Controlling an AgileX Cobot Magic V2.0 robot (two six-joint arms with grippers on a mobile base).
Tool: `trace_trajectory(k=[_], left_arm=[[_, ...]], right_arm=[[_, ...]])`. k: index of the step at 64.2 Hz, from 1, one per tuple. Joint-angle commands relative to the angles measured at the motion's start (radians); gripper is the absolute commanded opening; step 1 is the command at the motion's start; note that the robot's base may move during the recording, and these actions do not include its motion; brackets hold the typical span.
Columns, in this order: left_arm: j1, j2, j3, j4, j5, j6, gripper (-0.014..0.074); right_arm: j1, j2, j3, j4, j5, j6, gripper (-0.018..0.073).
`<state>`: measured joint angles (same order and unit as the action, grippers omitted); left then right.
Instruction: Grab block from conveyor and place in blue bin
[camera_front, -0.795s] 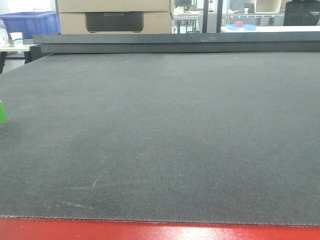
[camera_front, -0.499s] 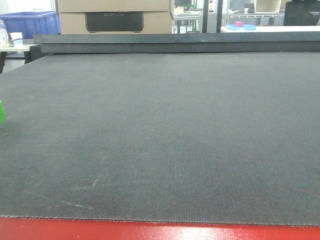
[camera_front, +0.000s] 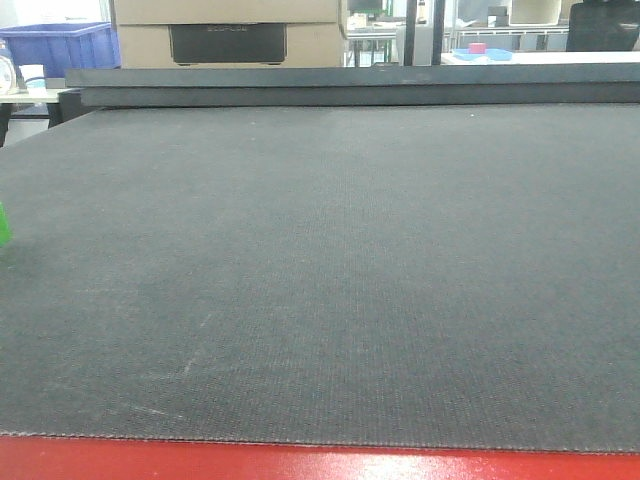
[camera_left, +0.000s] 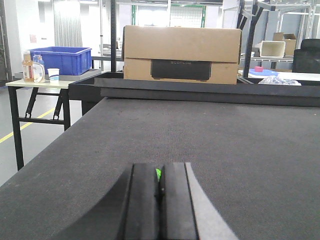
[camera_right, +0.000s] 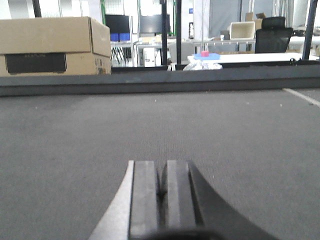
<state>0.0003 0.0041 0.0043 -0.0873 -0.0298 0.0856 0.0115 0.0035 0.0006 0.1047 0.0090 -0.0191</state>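
Left tool (camera_left: 159, 169) lies low over the belt with its dark fingers nearly together and nothing held. A green sliver of the block (camera_left: 158, 174) shows through the slit at 12 o'clock. Right tool (camera_right: 162, 169) is likewise closed and empty. Seen from the front, the block (camera_front: 3, 223) stands on the conveyor (camera_front: 340, 270) at the 9 o'clock edge, partly cut off. Past the end rail (camera_front: 350, 85), the blue bin (camera_front: 55, 45) sits at 11 o'clock on a bench (camera_left: 35, 84), near a cardboard box (camera_front: 230, 35).
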Motion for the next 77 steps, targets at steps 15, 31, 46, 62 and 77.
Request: trace_trajectory(k=[15, 31, 46, 62, 77], left_arm=[[-0.004, -0.004, -0.014, -0.009, -0.156, -0.005, -0.0111], [-0.006, 0.049, -0.369, -0.009, 0.084, -0.005, -0.0032], [-0.021, 0.314, -0.72, 0.007, 0.393, -0.005, 0.033], [-0.098, 0.521, -0.798, 0.028, 0.44, -0.012, 0.0484], [-0.134, 0.661, -0.82, 0.028, 0.504, -0.064, 0.0579]], right_arm=[[0.0, -0.004, -0.03, -0.001, -0.139, -0.01, -0.0162], [0.0, 0.025, -0.441, -0.001, 0.212, -0.01, -0.016], [0.0, 0.304, -0.737, -0.001, 0.511, -0.01, 0.0218], [0.025, 0.522, -0.767, -0.06, 0.421, -0.012, 0.057], [0.025, 0.695, -0.887, -0.058, 0.612, -0.012, 0.057]])
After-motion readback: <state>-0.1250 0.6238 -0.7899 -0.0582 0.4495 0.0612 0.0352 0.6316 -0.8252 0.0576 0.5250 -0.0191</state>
